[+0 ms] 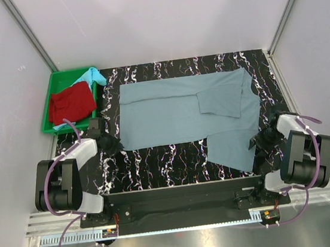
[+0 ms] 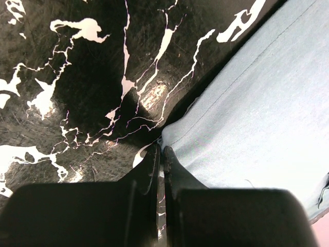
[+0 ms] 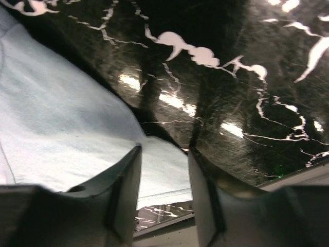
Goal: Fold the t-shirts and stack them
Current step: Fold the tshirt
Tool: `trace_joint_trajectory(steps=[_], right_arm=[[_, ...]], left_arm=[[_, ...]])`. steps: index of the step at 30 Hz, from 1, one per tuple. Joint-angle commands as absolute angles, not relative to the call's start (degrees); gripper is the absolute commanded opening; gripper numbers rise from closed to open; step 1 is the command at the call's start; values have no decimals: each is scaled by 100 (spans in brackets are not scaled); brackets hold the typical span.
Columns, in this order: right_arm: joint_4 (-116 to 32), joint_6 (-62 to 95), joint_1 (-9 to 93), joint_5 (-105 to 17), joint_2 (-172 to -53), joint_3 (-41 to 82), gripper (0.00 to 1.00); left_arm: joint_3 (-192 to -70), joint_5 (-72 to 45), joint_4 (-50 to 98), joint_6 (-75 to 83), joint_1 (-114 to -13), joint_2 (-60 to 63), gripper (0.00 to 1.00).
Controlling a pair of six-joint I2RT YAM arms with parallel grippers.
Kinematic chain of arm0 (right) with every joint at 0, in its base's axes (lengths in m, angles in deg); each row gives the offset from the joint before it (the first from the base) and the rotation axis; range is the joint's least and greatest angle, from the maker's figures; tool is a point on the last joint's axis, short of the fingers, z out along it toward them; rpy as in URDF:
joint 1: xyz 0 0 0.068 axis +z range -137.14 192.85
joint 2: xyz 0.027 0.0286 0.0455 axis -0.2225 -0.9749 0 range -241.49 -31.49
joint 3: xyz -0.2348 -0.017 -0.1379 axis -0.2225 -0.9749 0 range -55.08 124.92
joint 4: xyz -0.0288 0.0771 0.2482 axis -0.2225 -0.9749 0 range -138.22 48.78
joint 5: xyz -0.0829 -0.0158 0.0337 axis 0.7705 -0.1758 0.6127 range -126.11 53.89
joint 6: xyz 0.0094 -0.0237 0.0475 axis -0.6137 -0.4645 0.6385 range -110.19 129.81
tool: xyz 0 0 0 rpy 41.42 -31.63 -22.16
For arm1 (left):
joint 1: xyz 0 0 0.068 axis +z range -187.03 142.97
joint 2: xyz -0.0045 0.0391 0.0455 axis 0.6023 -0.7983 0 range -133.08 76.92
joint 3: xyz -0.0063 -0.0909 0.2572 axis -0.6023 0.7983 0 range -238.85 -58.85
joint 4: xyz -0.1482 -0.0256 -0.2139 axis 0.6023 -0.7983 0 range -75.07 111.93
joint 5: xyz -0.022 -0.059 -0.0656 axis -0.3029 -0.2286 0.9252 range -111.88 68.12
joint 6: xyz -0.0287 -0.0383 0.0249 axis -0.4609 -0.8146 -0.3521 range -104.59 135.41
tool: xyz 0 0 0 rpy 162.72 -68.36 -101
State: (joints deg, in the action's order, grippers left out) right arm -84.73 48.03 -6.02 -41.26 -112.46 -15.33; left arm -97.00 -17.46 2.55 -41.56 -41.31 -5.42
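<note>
The large grey-blue t-shirt [image 1: 169, 111] lies spread on the black marbled table [image 1: 170, 162], with one sleeve folded inward and a flap hanging toward the near right. My left gripper [image 1: 112, 144] sits at the shirt's near-left corner. In the left wrist view its jaws [image 2: 163, 149] are shut, pinching the corner of the cloth [image 2: 257, 118]. My right gripper [image 1: 262, 140] is at the shirt's near-right edge. In the right wrist view it [image 3: 164, 149] is open, with the hemmed cloth edge [image 3: 56, 128] lying between the fingers. The red t-shirt [image 1: 71, 103] and the light turquoise t-shirt [image 1: 94, 77] lie crumpled in the tray.
A green plastic tray [image 1: 57, 79] stands at the back left, beside the left wall. White walls close in the table on three sides. The table's near edge runs just below the right gripper's fingers.
</note>
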Motion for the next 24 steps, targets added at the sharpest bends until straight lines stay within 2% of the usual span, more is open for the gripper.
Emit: trace_joint_trajectory(steps=[1,3,5,9,12,13,17,24], right_arm=[[-7840,5068,-595,-4007,-11244,-1763,46],[-7831,5077,-595,-3946,-11165,-1790,37],[-7848,5085,-595,-3945,-11103,-1807,33],[-7831,4928,-595,-4085,-11068,-1825,13],[-7831,4831,-595,-4164,-11059,-1816,6],[-7796,4813,-595,-4226,-11042,-1816,0],[-7883,4769,-595,-4498,-10857,-1807,0],[-8814,4936,-595,-4394,-9752,-1685,0]], left_arm=[[-9770,-1600,136,-4005,-4064,-622,0],[-9734,-1573,119,-3987,-4046,-605,0],[-9673,-1573,92,-3978,-4037,-526,0],[-9576,-1590,57,-3952,-4002,-350,0],[-9523,-1590,5,-3882,-4002,-236,0],[-9515,-1590,-22,-3864,-4002,-183,0],[-9453,-1564,-127,-3759,-3993,-16,0],[-9339,-1547,-479,-3460,-4002,449,0]])
